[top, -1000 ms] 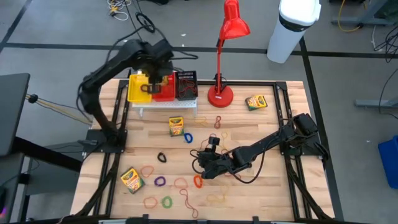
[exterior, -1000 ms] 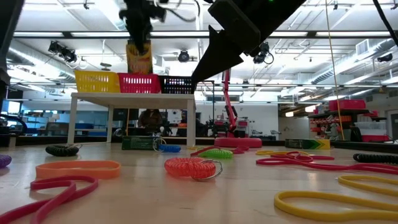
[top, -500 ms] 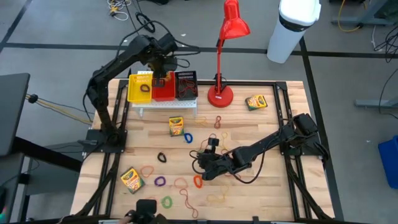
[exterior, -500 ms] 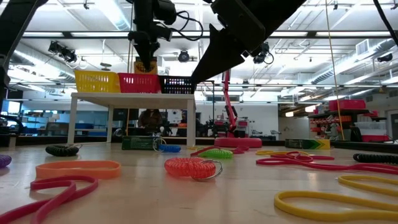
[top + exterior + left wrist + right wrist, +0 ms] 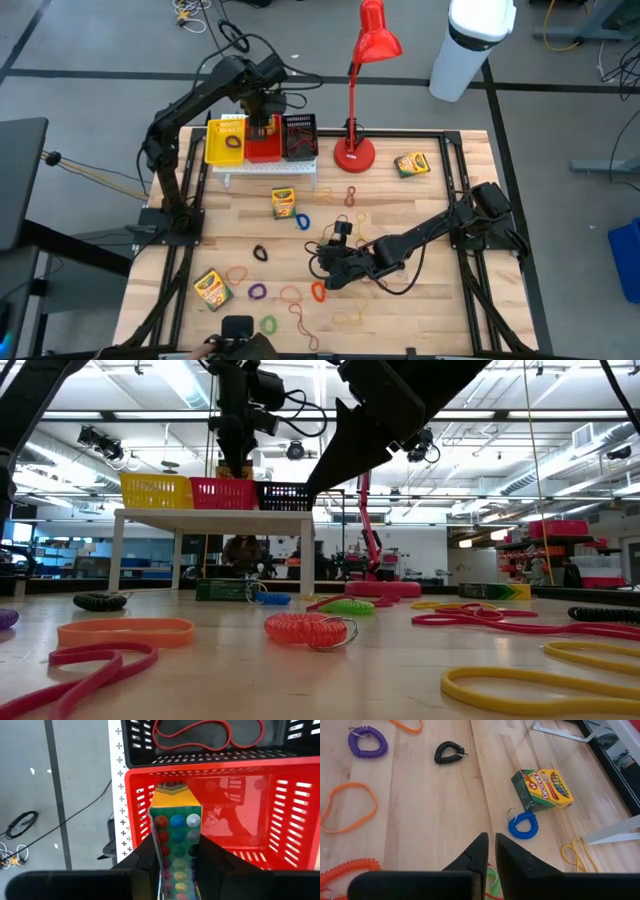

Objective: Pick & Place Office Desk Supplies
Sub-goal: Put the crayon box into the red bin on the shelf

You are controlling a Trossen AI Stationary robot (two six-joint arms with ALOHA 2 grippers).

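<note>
One green-and-yellow crayon box (image 5: 176,845), dotted with coloured circles, sits clenched in the left claw (image 5: 172,862).

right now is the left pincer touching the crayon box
Touching. The left wrist view shows the left pincer with a dark finger pressed against each side of the crayon box, holding it over the red basket.
</note>
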